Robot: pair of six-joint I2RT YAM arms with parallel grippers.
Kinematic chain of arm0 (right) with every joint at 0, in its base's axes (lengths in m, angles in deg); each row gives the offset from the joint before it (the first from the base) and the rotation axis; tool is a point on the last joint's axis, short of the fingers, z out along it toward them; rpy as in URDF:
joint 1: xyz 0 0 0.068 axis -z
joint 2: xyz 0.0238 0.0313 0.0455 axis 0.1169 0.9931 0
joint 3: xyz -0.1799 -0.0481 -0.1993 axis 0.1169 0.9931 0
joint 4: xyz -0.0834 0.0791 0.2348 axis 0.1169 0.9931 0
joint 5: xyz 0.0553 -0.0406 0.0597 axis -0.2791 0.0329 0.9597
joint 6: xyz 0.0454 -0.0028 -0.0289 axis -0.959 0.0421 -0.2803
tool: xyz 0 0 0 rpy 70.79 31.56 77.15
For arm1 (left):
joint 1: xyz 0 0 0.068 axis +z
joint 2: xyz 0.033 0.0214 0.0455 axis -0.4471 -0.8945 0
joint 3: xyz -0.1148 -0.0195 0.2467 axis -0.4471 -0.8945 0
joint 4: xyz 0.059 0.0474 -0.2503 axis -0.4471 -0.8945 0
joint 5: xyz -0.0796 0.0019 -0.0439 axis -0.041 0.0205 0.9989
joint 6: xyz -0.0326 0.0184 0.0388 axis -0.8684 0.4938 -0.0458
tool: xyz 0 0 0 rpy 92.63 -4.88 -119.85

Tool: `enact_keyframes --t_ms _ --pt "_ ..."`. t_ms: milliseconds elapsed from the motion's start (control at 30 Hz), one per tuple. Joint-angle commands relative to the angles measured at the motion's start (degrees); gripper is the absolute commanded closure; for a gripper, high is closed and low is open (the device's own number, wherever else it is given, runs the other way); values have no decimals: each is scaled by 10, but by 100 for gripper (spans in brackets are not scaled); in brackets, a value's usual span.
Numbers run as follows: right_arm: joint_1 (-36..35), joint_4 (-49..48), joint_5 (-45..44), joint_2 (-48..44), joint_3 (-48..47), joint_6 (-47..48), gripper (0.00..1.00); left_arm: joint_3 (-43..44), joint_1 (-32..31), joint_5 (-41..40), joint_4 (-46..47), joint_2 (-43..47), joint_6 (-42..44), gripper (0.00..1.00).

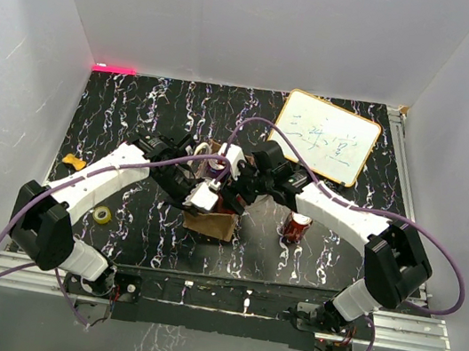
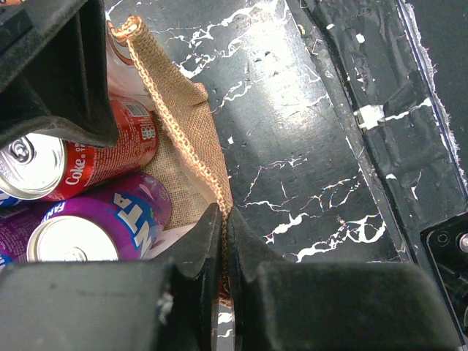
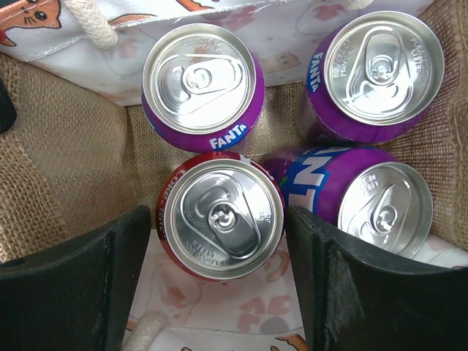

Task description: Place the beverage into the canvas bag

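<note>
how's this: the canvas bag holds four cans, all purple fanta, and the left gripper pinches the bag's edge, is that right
Not quite: only three are purple Fanta cans; the fourth is a red Coke can, as the right wrist view shows. The canvas bag does hold four cans, and the left gripper does pinch its edge.

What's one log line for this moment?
left gripper: shut on bag rim | right gripper: open around Coke can in bag | three Fantas alongside
</note>
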Motion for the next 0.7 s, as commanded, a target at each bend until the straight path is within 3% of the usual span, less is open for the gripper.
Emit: enact_keyframes --t_ms 0,300,567,667 --pt "12 1 -38 3 -22 28 22 4 -3 62 -51 -2 -2 100" --pt "12 29 27 -8 -38 37 24 5 -3 56 -48 -3 -6 100" --pt "12 9 29 -15 -19 51 54 6 -4 56 -47 -6 -7 100" --pt "11 -16 6 -24 -3 60 60 5 -4 57 -45 -6 -9 100"
